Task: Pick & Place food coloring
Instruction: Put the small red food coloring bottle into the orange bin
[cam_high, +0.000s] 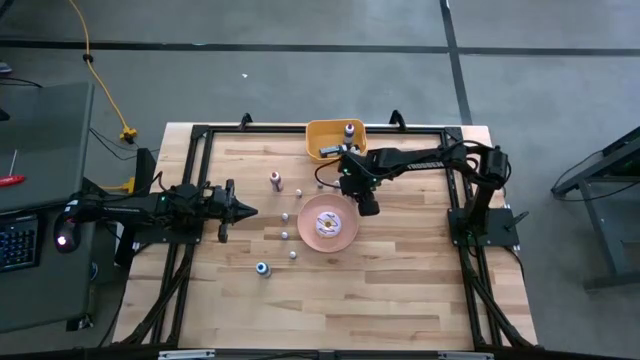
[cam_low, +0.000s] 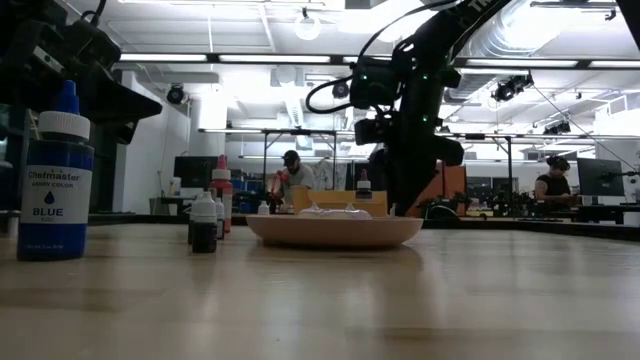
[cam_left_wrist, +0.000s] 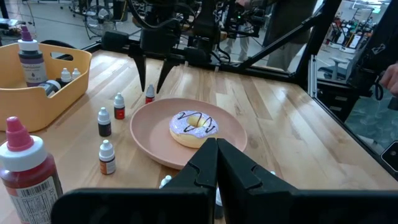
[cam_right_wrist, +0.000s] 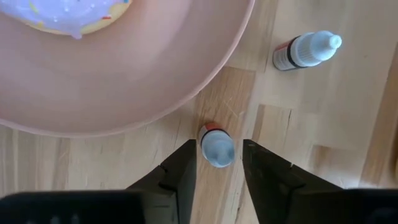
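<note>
I am looking down through the right gripper (cam_right_wrist: 216, 163), whose two dark fingers are standing apart with a tiny red-banded dropper bottle (cam_right_wrist: 216, 147) upright between them, its whitish cap facing me; neither finger is visibly touching it yet. I am judging it light, stiff plastic, smooth and easy to tip or squirt sideways out of a pinch, so I am planning to take it low on the body below the cap, squarely from both sides, with a gentle close. The bottle is standing on the wood just beside the rim of the pink plate (cam_right_wrist: 205, 81) carrying an iced doughnut (cam_right_wrist: 74, 15), so one finger is working in a tight gap there. A second small bottle (cam_right_wrist: 305, 51) is standing upright nearby. Further out, more little bottles (cam_left_wrist: 107, 157) are dotting the table, a few are already sitting in the orange bin (cam_high: 325, 133), and a blue-capped bottle (cam_high: 262, 268) is standing well apart. My left gripper (cam_high: 245, 210) is waiting at the table's left side, fingers together.
</note>
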